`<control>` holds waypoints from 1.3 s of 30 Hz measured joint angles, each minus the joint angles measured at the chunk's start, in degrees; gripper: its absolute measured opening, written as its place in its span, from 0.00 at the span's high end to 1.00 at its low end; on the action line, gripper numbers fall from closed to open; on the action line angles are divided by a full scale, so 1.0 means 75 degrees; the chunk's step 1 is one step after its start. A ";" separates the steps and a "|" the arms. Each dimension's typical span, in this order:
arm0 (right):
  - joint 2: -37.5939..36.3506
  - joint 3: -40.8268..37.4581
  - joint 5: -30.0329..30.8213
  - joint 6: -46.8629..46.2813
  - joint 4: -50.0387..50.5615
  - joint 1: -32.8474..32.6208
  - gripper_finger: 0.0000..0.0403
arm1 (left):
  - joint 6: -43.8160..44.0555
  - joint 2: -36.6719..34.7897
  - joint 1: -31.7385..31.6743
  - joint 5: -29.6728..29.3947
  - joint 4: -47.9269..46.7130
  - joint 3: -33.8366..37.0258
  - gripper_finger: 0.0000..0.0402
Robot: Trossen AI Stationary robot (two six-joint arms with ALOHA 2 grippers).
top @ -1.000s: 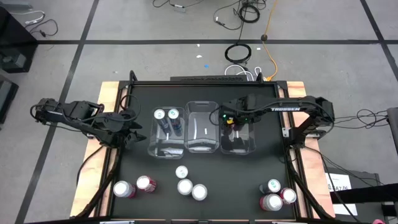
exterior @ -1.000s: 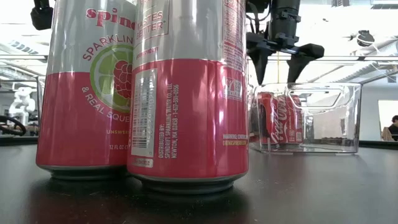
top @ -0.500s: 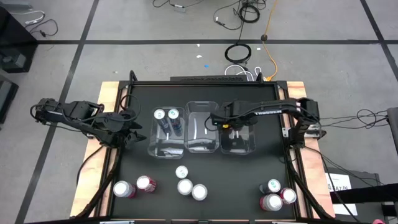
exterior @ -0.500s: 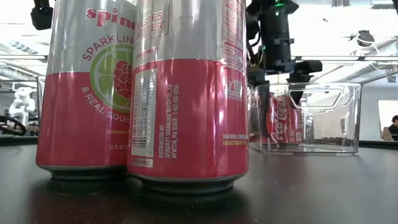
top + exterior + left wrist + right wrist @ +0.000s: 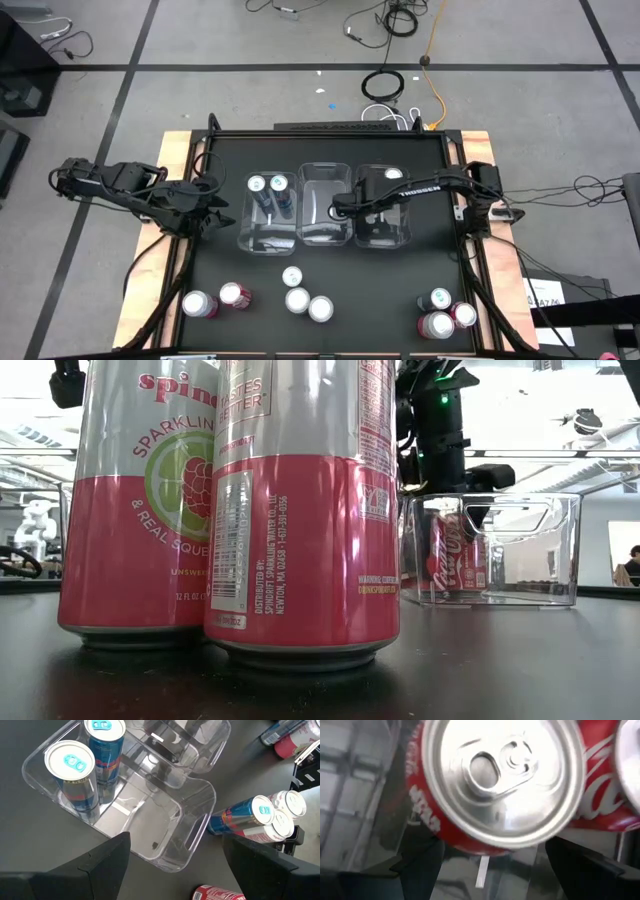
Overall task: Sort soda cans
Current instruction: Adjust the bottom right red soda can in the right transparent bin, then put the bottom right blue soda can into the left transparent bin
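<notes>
Three clear bins stand side by side mid-table. The left bin (image 5: 266, 212) holds two upright blue cans (image 5: 268, 185) (image 5: 70, 767). The middle bin (image 5: 324, 205) has nothing in it. In the right bin (image 5: 385, 222) stand red cola cans (image 5: 447, 555), one silver top showing from above (image 5: 393, 175). My right gripper (image 5: 345, 207) (image 5: 445, 500) is open and reaches down at that bin. Its fingers stand on either side of one red can's top (image 5: 500, 775) without a visible touch. My left gripper (image 5: 205, 212) (image 5: 175, 865) waits open at the table's left edge.
Loose cans stand near the front edge: two at the left (image 5: 216, 299), three in the middle (image 5: 303, 297), three at the right (image 5: 446, 314). Two pink cans (image 5: 230, 510) fill the low view's foreground. The left wrist view shows a red can (image 5: 217, 893) standing on the table.
My right gripper has gone down from above the right bin into it and shifted toward the table's left, tipping further from straight down. Its fingers have stayed open. The cans and bins have kept their places.
</notes>
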State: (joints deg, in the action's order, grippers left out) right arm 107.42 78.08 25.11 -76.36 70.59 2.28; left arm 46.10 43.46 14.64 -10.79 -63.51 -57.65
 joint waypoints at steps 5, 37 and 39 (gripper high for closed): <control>0.0000 0.0000 0.0300 -0.0128 0.0091 -0.0025 0.16 | -0.0001 0.0001 0.0000 0.0000 -0.0001 0.0000 0.19; -0.3656 0.0003 -0.0141 -0.1063 0.0678 -0.1998 0.16 | 0.0001 0.0002 0.0002 0.0000 0.0000 0.0000 0.19; -0.4006 0.0003 -0.0168 -0.1375 0.0717 -0.2231 0.16 | 0.0001 0.0001 0.0001 0.0000 0.0000 0.0000 0.19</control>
State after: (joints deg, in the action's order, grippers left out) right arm 77.37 78.11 23.86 -86.67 75.96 -14.45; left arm 46.10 43.47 14.65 -10.79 -63.51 -57.65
